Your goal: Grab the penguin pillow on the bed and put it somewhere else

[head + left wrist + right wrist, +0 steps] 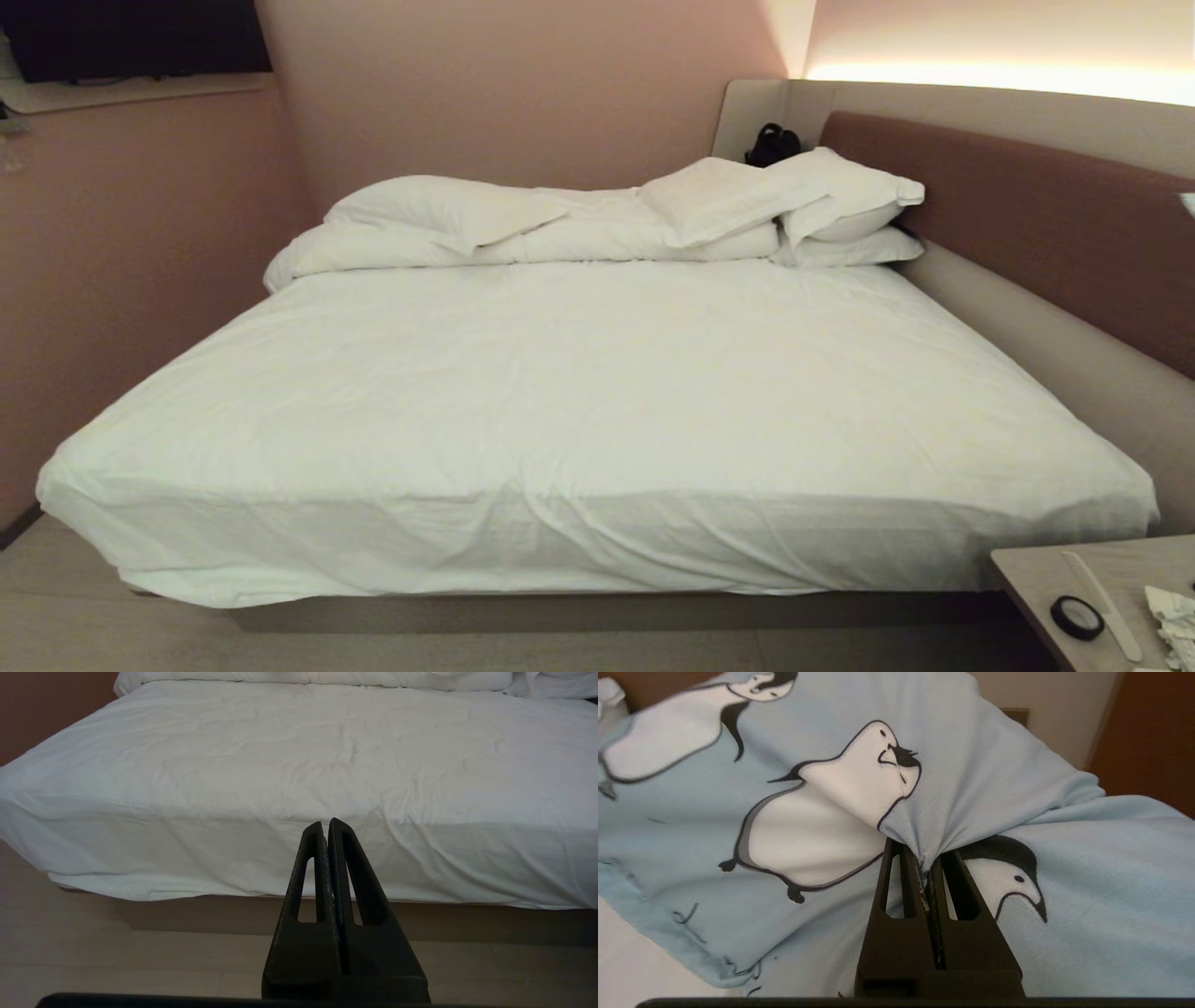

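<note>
Two black fingers of the right gripper are pressed together on a pinched fold of the penguin pillow, at the lower centre of the right wrist view; the light blue cloth bunches into creases where it enters the jaws. One penguin print sits just above and left of the pinch, a penguin head lies just right of the fingers, and another print fills the upper left corner. Pale bedding shows at the lower left of that view beneath the pillow's hemmed edge, and a brown surface stands at the upper right. Only a small corner of the pillow, at the right edge, and neither arm appears in the head view, so where the pillow sits relative to the bed cannot be told. That view shows the bed across the middle, its white sheet wrinkled, with white pillows and a bunched duvet along the top by the brown headboard. The left gripper has its fingers together on nothing, at the lower centre of its view, level before the bed's near edge, above the pale floor.
</note>
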Tool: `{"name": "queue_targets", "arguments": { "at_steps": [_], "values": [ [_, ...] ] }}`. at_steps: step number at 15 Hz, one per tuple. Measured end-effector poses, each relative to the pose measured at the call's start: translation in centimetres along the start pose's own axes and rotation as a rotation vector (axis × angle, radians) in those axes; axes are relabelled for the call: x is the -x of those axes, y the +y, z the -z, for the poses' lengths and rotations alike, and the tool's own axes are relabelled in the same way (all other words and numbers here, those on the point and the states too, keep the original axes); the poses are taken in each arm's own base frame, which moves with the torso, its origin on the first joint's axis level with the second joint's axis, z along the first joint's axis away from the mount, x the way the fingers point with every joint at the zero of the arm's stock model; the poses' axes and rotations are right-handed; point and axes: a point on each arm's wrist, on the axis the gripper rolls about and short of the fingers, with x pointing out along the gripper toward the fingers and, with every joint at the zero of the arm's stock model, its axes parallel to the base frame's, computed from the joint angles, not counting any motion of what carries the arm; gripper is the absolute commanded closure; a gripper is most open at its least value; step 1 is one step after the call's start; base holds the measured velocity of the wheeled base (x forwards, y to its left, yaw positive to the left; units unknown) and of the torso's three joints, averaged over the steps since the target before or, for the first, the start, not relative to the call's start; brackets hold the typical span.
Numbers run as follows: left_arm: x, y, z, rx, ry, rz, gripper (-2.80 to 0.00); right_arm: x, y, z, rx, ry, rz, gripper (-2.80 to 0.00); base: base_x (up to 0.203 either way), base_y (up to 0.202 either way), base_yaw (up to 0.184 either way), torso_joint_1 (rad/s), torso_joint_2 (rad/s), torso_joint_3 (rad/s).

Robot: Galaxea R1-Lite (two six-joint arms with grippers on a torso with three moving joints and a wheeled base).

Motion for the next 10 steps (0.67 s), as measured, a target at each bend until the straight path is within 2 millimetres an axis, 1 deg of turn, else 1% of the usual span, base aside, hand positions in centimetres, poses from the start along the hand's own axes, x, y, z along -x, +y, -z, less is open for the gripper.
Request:
{"name": "queue_targets", "arguments": {
  "at_steps": [4, 10],
  "values": [
    [0.0, 0.0, 0.0, -0.001, 0.000, 0.000, 0.00, -0.9, 1.2, 0.2, 0.031, 0.039, -0.029, 0.00, 0.000, 0.184, -0.001, 0.003, 0.00, 0.001],
    [0.0, 0.0, 0.0, 0.001, 0.000, 0.000, 0.00, -1.3, 1.6, 0.5, 0.047, 0.053, -0.022, 0.00, 0.000, 0.195, -0.002, 0.002, 0.00, 0.001]
  ]
}}
